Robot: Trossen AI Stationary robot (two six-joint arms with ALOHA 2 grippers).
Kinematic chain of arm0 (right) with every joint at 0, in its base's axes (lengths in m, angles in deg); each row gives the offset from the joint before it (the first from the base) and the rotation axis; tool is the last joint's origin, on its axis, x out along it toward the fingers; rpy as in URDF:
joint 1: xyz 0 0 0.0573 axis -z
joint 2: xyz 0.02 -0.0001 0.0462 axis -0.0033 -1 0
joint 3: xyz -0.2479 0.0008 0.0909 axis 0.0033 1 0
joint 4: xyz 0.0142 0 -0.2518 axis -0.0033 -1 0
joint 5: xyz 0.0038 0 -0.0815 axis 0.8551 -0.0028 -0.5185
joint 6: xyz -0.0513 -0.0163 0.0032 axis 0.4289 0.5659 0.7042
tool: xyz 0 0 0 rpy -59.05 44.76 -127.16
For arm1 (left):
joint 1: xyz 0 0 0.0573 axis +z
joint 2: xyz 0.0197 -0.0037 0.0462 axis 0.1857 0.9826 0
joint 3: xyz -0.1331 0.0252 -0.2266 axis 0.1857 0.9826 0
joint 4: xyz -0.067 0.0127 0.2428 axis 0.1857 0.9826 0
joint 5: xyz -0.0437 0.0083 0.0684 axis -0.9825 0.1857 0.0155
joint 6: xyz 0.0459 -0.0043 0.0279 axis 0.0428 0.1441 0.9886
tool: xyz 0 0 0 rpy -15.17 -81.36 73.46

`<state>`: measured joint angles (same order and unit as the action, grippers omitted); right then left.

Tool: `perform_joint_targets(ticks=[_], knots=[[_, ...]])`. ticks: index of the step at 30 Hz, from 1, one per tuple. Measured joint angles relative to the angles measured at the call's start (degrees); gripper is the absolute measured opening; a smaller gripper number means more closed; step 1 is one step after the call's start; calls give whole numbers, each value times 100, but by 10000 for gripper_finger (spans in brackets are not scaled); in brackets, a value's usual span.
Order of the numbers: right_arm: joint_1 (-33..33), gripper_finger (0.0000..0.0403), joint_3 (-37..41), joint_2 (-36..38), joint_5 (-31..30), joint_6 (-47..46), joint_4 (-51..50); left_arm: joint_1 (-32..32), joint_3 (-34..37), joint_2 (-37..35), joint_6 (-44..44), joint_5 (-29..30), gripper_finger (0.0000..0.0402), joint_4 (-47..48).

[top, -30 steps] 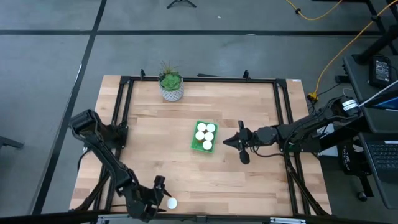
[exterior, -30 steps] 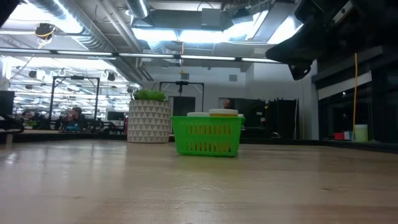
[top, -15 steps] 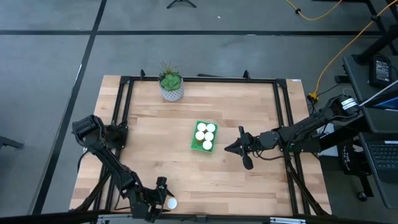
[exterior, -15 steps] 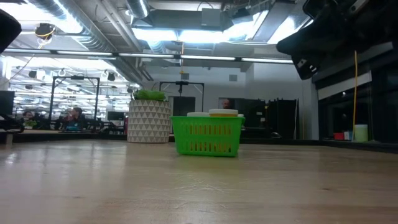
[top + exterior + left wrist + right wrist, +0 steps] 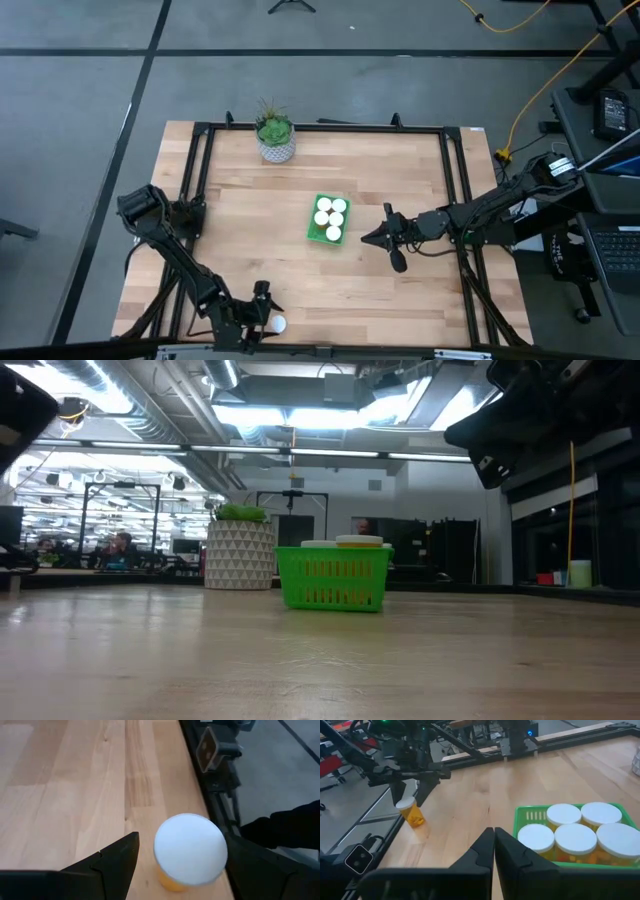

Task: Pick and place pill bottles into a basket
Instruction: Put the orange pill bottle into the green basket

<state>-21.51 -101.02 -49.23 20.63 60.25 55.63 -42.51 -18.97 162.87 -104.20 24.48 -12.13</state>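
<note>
One orange pill bottle with a white cap (image 5: 190, 849) stands upright on the table near its near edge (image 5: 277, 325). My left gripper (image 5: 182, 842) is open above it, one finger on either side of the cap. It also shows in the right wrist view (image 5: 411, 790), over the bottle (image 5: 413, 813). The green basket (image 5: 329, 221) sits at mid-table and holds several white-capped bottles (image 5: 575, 837). My right gripper (image 5: 372, 238) is shut and empty, just right of the basket and above the table.
A white patterned pot with a green plant (image 5: 275, 137) stands at the far edge. A black frame rail (image 5: 220, 795) runs close beside the lone bottle. Bare wood lies between the bottle and the basket (image 5: 333, 580).
My left gripper has moved a little toward the table's right edge, and its open fingers now straddle the lone bottle. My right gripper has shifted slightly toward the near edge, staying shut. The bottle and the basket have not moved.
</note>
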Motion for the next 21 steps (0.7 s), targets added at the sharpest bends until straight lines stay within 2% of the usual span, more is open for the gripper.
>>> perform_joint_targets(ticks=[8,21], knots=[[0,17,-1,0,-2,22,-4,176,0,190,36,-428,281,3],[0,17,-1,0,-2,11,-8,183,0,190,701,-546,281,-591]])
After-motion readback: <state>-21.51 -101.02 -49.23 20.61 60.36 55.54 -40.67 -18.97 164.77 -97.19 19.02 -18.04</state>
